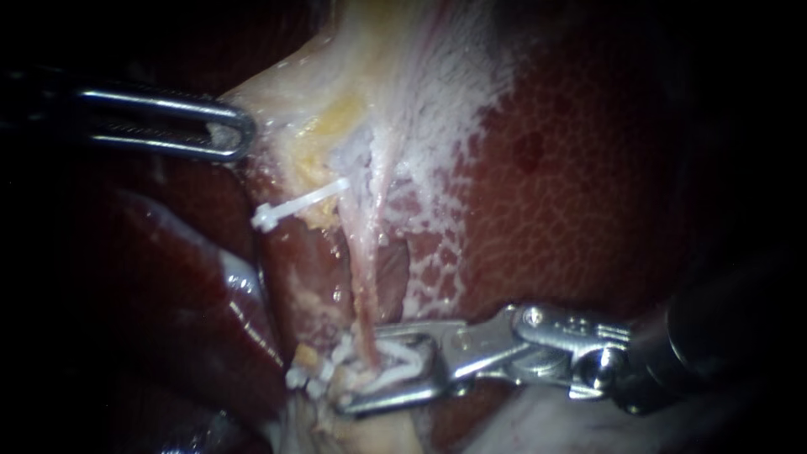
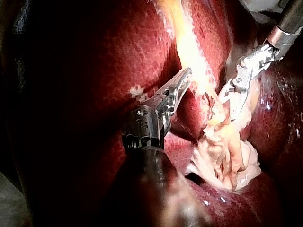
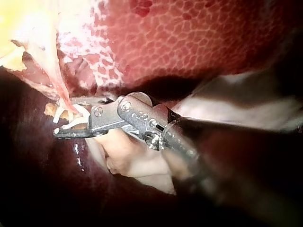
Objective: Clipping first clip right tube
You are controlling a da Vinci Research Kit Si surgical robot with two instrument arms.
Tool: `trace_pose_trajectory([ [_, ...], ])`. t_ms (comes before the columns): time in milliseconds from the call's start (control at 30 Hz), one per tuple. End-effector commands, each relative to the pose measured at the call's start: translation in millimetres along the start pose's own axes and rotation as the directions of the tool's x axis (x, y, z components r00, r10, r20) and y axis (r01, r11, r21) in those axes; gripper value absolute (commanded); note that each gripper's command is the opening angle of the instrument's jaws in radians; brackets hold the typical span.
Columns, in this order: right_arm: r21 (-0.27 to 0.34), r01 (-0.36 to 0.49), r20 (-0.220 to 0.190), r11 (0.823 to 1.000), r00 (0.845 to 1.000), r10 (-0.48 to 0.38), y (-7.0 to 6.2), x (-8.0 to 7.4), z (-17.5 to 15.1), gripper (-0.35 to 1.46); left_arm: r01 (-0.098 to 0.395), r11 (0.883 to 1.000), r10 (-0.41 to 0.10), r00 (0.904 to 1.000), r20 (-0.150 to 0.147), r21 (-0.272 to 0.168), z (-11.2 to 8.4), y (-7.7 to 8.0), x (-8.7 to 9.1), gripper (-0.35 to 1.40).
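Both reach in near-level, our left instrument (image 1: pixel 239 134) clamped on pale tissue (image 1: pixel 286 92), our right instrument (image 1: pixel 366 370) — jaws half apart — gripping a clip (image 1: pixel 409 363) astride the tube (image 1: pixel 363 286).

The liver (image 1: pixel 588 193) is seen as mottled red-brown, netted with pale lines and filmed with white near the middle. A band of pale yellow tissue (image 1: pixel 336 101) is laid across it. A white clip (image 1: pixel 298 204) is set slantwise at that band's edge, beside a dark glossy lobe (image 1: pixel 193 303).
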Motion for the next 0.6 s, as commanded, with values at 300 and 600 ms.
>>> trace_pose_trajectory([
  [300, 0.076, -0.035, 0.046, 0.996, 0.998, 0.032, 2.4, -1.0, -1.2, -0.35, 0.0, 1.0, 0.0, 1.0, 0.0, 0.0, 0.1, 0.0, 0.0, -0.35],
  [600, 0.085, -0.043, 0.053, 0.996, 0.998, 0.038, 2.3, -1.4, -1.0, -0.35, 0.0, 1.0, 0.0, 1.0, 0.0, 0.0, 0.1, 0.0, 0.0, -0.35],
])
